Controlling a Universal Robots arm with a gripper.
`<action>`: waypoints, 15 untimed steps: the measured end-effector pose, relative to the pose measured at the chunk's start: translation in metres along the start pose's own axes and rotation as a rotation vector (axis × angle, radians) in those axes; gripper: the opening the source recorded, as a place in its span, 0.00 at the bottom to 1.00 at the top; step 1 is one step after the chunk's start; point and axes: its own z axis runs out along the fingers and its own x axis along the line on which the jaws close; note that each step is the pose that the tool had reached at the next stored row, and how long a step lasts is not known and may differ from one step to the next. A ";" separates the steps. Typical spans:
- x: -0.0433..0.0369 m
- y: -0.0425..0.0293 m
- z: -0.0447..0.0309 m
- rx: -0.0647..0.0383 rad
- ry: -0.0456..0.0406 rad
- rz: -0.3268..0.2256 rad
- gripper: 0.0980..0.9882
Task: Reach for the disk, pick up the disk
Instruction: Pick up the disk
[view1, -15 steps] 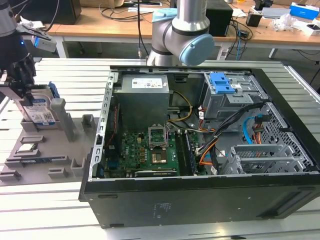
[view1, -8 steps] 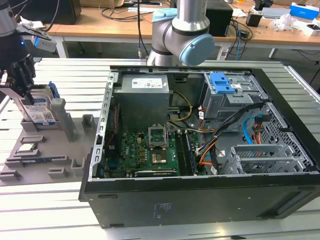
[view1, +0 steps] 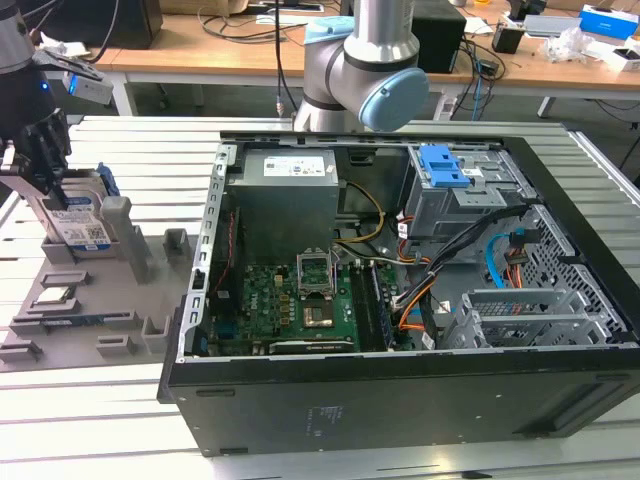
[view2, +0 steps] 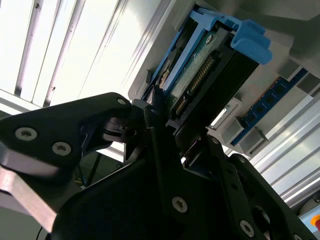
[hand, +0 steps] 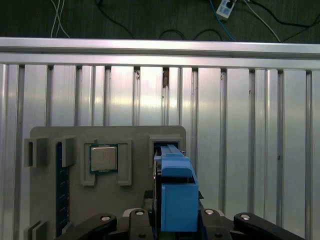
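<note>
The disk (view1: 82, 226) stands on edge in a slot of the grey holder plate (view1: 95, 335) at the exterior view's far left, its white-and-blue label facing out. My gripper (view1: 45, 182) comes down onto its upper end. In both wrist views the fingers hug the two flat sides of the disk (view2: 200, 75) with no gap that I can see, and its blue frame (hand: 177, 200) runs between them. The gripper (view2: 175, 120) is shut on the disk, which still sits in its slot.
A small square processor chip (hand: 104, 158) and a memory stick (hand: 60, 190) lie in the same holder plate (hand: 50, 140). The open computer case (view1: 400, 405) fills the exterior view's middle and right, with a blue latch (view1: 443, 165) inside. The arm's base (view1: 370, 80) stands behind it.
</note>
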 end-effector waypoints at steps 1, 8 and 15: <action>0.0000 0.0000 0.0000 0.000 0.0000 0.000 0.30; -0.0005 -0.0005 -0.0050 0.000 0.0000 0.000 0.30; -0.0015 -0.0021 -0.0142 0.000 0.0001 0.000 0.30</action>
